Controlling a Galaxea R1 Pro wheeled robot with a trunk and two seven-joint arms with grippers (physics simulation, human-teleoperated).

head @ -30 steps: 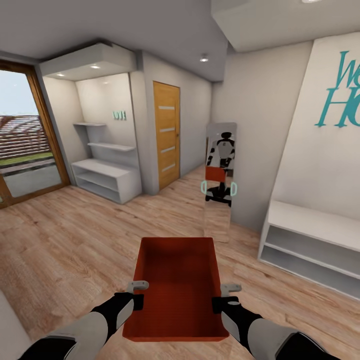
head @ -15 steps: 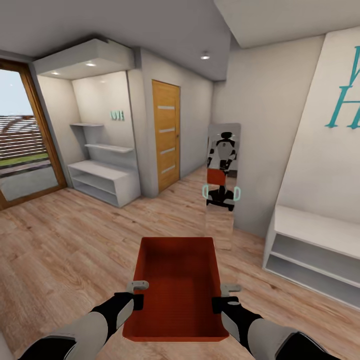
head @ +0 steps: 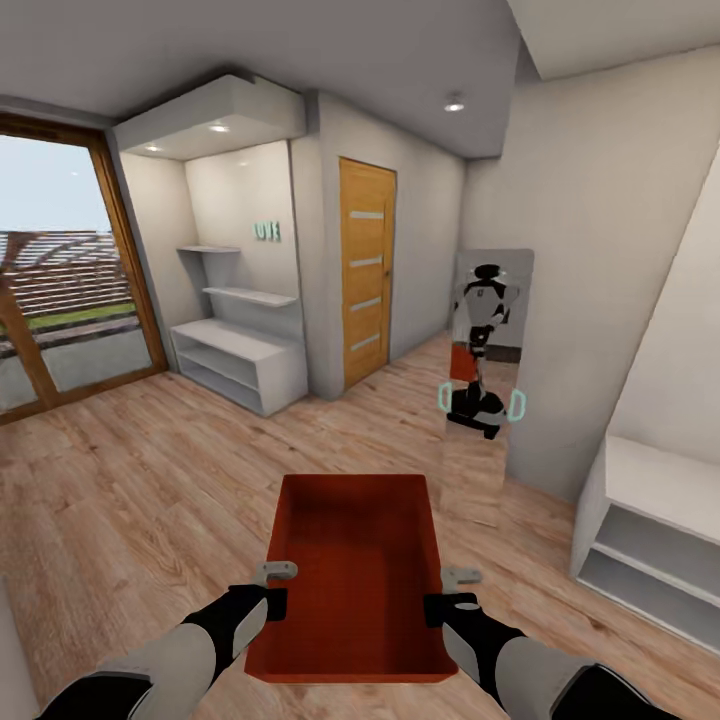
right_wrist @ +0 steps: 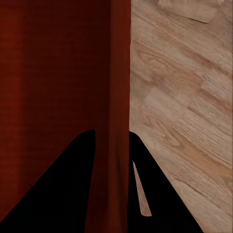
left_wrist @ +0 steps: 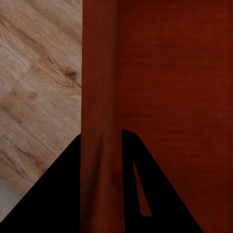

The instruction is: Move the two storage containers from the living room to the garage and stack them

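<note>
I carry one orange-red storage container (head: 352, 570) in front of me, above the light wood plank floor of the living room. My left gripper (head: 274, 588) is shut on its left wall, my right gripper (head: 446, 592) on its right wall. The left wrist view has that wall (left_wrist: 101, 121) pinched between the two dark fingers (left_wrist: 58, 194). In the right wrist view the other wall (right_wrist: 119, 111) sits between dark fingers (right_wrist: 160, 194) the same way. The bin is empty, its ribbed base showing.
A standing mirror (head: 485, 380) reflecting the robot leans on the wall ahead to the right. An orange wooden door (head: 366, 270) is straight ahead, white shelving (head: 240, 350) left of it, a glass door (head: 60, 290) far left, a low white bench shelf (head: 650, 530) at right.
The whole view has swung left: the mirror, door and shelves have slid rightward in the picture and more of the glass door shows. The container and both grippers keep their hold.
</note>
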